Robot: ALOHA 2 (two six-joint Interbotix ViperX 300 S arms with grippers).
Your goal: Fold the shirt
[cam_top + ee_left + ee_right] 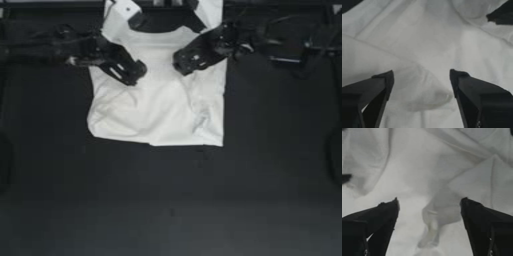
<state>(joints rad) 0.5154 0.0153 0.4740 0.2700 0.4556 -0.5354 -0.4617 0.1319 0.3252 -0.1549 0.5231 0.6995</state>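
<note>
- Right now I see the shirt [160,107] lying by the far edge of the table [167,200], near the middle of that edge, with its neck end pointing to the far edge.
- Its near hem is a fairly straight line, and the two sides look folded in, so the shape is a tall block.
- All the near half of the dark table is bare, and so are the wide strips at both sides.
- My left gripper [127,72] is over the shirt's left side, with its jaws spread apart and soft cloth bunched up between them [422,92].
- My right gripper [190,59] is over the shirt's right side, jaws also spread wide, with a raised fold of cloth between them [432,228].
- The cloth is white, soft and full of wrinkles.
</note>
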